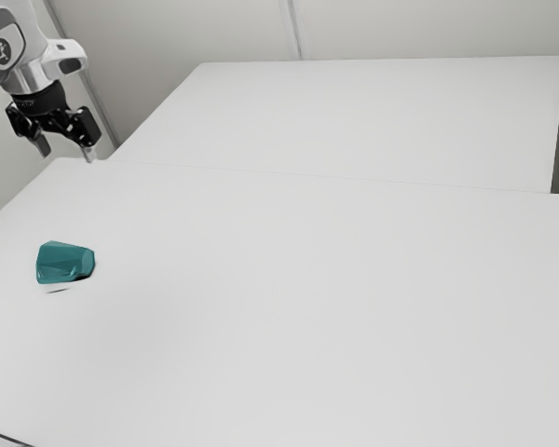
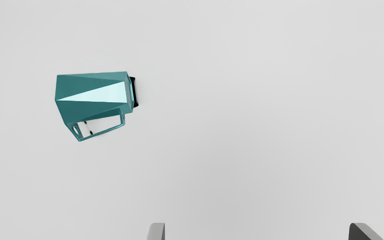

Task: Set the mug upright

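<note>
The gripper [image 1: 67, 154] hangs at the exterior view's upper left, above the table's far left corner and well apart from the mug. A teal faceted mug [image 1: 63, 263] lies on its side on the white table, nearer the camera than the gripper. In the wrist view the mug [image 2: 93, 93] shows its flat side facets and an angular handle [image 2: 102, 133], lying down beside the body. The gripper [image 2: 257, 231] is open, its two fingertips wide apart with bare table between them.
The white tabletop [image 1: 289, 307] extends across the exterior view, with a second white surface [image 1: 373, 116] behind it. Pale walls [image 1: 429, 28] stand beyond. A thin dark line [image 1: 5, 437] crosses the exterior view's lower left corner.
</note>
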Motion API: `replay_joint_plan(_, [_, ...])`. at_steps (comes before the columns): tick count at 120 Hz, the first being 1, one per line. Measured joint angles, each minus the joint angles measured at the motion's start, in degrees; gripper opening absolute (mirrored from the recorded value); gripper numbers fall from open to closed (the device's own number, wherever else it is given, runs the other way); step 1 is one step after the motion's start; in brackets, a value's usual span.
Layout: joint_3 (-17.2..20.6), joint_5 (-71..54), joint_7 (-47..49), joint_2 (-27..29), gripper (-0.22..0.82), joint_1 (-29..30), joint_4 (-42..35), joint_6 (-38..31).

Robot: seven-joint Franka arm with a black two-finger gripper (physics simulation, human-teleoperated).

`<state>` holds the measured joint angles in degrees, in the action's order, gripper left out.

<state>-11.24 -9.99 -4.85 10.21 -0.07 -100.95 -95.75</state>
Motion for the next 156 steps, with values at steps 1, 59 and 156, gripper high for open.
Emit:
replay_joint_plan(1, [0.00,0.01,-0.10,-0.01,0.60,-0.02,0.00,-0.08])
replay_joint_plan(59, [-3.47,5.72,-4.27,-3.67,0.60,12.81,-0.42,-1.95])
replay_joint_plan(156, [-6.23,42.53,-29.94,-38.82,0.60,38.21,14.56,4.88])
